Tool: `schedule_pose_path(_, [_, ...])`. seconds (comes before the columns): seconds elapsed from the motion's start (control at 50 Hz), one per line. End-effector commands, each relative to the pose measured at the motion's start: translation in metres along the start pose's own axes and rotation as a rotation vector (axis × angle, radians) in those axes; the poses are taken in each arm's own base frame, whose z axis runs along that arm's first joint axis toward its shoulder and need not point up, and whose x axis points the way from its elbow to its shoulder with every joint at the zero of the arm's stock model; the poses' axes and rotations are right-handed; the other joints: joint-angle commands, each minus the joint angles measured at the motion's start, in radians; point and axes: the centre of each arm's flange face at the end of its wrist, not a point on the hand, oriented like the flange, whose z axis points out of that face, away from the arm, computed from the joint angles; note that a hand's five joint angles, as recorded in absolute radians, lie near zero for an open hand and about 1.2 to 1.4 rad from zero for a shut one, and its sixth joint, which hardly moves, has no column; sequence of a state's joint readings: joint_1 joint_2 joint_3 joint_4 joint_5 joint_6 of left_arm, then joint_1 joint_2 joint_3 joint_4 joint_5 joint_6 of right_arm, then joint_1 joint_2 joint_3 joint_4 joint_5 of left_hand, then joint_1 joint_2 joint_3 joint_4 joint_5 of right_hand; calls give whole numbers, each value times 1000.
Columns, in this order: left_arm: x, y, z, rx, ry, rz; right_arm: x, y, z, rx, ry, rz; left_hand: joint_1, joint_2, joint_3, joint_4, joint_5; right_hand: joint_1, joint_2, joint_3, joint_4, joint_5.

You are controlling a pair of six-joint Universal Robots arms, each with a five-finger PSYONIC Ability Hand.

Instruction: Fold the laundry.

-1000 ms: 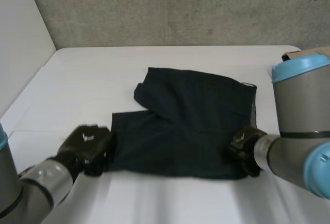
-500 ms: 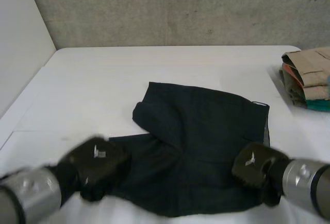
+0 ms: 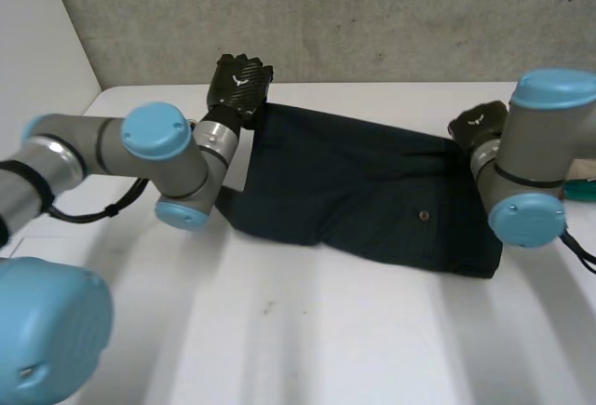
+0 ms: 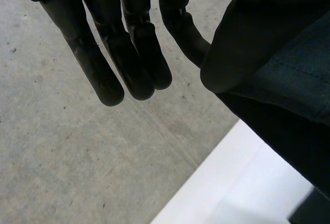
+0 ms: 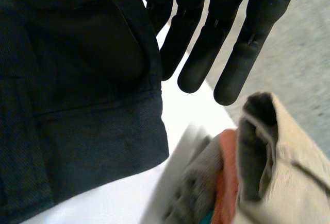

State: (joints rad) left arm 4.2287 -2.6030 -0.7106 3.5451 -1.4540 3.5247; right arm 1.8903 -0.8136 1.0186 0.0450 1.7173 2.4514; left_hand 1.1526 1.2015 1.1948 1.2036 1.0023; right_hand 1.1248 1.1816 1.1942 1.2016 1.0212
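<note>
Left hand (image 3: 240, 84), right hand (image 3: 477, 126) each pinching dark shorts (image 3: 363, 191) corner near desk (image 3: 326, 330) far edge, other fingers (image 4: 139, 59) straight. Probably laying fold, so lifting both hands, keeping edge taut.

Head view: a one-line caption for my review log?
Left hand and right hand hold the far corners of the dark shorts on the white table.

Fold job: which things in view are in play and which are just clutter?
In play: dark garment; left hand at its far left corner; right hand at its far right corner.
Lying about: stack of folded clothes beside the right hand.
</note>
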Motion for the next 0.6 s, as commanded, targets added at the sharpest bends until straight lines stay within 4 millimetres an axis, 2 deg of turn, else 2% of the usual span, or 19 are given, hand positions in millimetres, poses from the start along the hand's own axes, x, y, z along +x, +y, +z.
schedule_pose_path(0.02, [11,18,22,113,-30,-15,-9,-3,44,173,124,-10,177,128,135,126,153,-580,-637,-650,-657,-651])
schedule_pose_path(0.04, [12,17,23,121,-30,-27,-9,-5,48,206,144,-15,-274,-323,-316,-325,-298,-950,-1007,-1020,-1027,-1021])
schedule_pose_path(0.06, [16,14,22,131,-26,-62,-9,-7,49,220,152,-15,-978,-1027,-1020,-1029,-1002,-950,-1007,-1020,-1027,-1021])
schedule_pose_path(0.08, [19,13,22,135,-22,-81,-9,-7,49,228,159,-15,-882,-931,-924,-933,-906,-950,-1007,-1020,-1027,-1021])
schedule_pose_path(0.1, [22,10,21,143,-16,-101,-8,-11,48,245,168,-13,-880,-929,-923,-931,-905,-950,-1007,-1020,-1027,-1021])
schedule_pose_path(0.12, [26,8,20,146,-9,-118,-7,-11,47,246,169,-10,-978,-1027,-1020,-1029,-1002,-950,-1007,-1020,-1027,-1021])
schedule_pose_path(0.16, [31,-9,18,168,4,-150,-4,-14,43,245,176,-1,-978,-1027,-1020,-1029,-1002,-950,-1007,-1020,-1027,-1021])
schedule_pose_path(0.24, [21,-39,9,173,4,-158,15,-26,19,250,196,16,-978,-1027,-1020,-1029,-1002,-950,-1007,-1020,-1027,-1021])
schedule_pose_path(0.26, [19,-45,7,170,5,-158,24,-33,5,256,200,26,-978,-1027,-1020,-1029,-1002,-950,-1007,-1020,-1027,-1021])
schedule_pose_path(0.3, [12,-63,-4,163,11,-165,31,-37,-10,254,200,35,-978,-1027,-1020,-1029,-1002,-950,-1007,-1020,-1027,-1021])
schedule_pose_path(0.32, [10,-69,-8,158,13,-164,34,-36,-26,234,180,46,-978,-1027,-1020,-1029,-1002,-950,-1007,-1020,-1027,-1021])
schedule_pose_path(0.38, [5,-84,-28,132,25,-170,30,-28,-47,172,120,72,-978,-1027,-1020,-1029,-1002,-950,-1007,-1020,-1027,-1021])
schedule_pose_path(0.42, [3,-91,-43,107,33,-173,23,-14,-64,88,48,115,-978,-1027,-1020,-1029,-1002,-950,-1007,-1020,-1027,-1021])
schedule_pose_path(0.48, [3,-94,-57,77,44,-178,9,9,-80,-47,-48,215,-978,-1027,-1020,-1029,-1002,-950,-1007,-1020,-1027,-1021])
schedule_pose_path(0.6, [8,-90,-88,3,72,-210,-14,31,-96,-151,-178,389,-978,-1027,-1020,-1029,-1002,-950,-1007,-1020,-1027,-1021])
